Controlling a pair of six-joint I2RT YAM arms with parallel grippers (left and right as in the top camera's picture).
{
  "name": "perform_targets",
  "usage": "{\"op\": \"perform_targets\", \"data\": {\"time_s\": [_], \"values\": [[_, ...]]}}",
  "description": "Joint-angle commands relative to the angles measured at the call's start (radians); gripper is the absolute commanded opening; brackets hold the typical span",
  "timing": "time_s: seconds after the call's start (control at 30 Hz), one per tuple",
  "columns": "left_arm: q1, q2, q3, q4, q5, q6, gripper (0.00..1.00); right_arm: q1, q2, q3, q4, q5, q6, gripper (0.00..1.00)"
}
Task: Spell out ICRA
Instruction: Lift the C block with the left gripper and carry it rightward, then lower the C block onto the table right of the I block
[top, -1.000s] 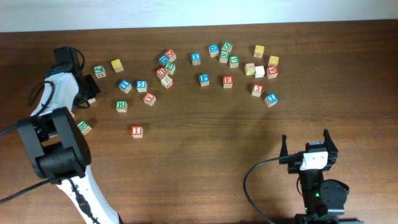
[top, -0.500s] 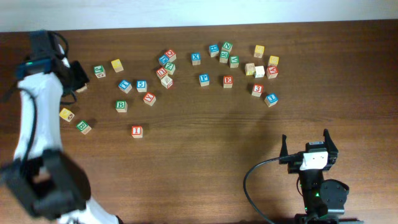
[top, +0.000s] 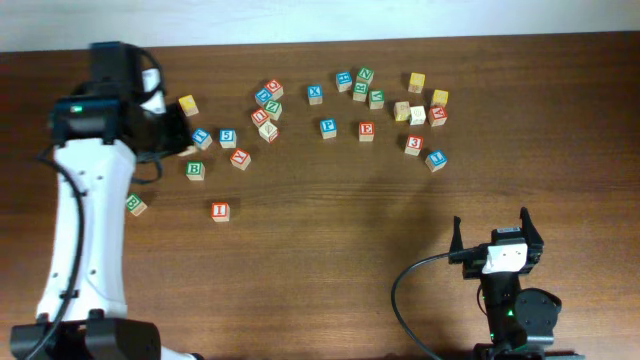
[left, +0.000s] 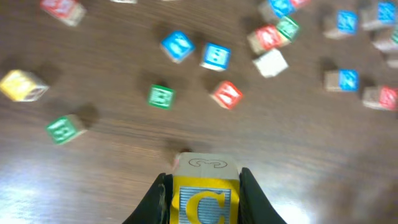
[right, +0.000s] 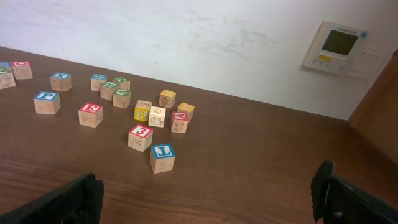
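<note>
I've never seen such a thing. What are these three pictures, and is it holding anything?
These are two robot arms at a table. One picture looks down from above: the white left arm reaches over scattered blocks printed with letters and numbers, while the right arm sits at the lower right, jaws open and empty. The other two come from cameras on each wrist. The left wrist view shows its jaws closed on a block with a yellow C. The right wrist view looks across the table at more blocks. A red I block lies apart from the cluster.
</note>
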Motion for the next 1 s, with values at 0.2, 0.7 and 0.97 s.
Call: {"op": "perform_targets", "data": {"time_s": [0.2,0.7,0.97], "values": [[-0.271,0.001,-0.017,-0.018,0.008,-0.002,0.12,0.0,-0.006,-0.005,-0.004,-0.009,0.004,0.98],[-0.454,0.001,-0.422,0.201,-0.15,-0.15,0.11,0.0,-0.006,-0.005,-0.004,-0.009,0.004,0.98],[-0.455,0.001,-0.669,0.479,-0.277,-0.149,0.14,0.0,-0.006,-0.005,-0.004,-0.009,0.004,0.99]]}}
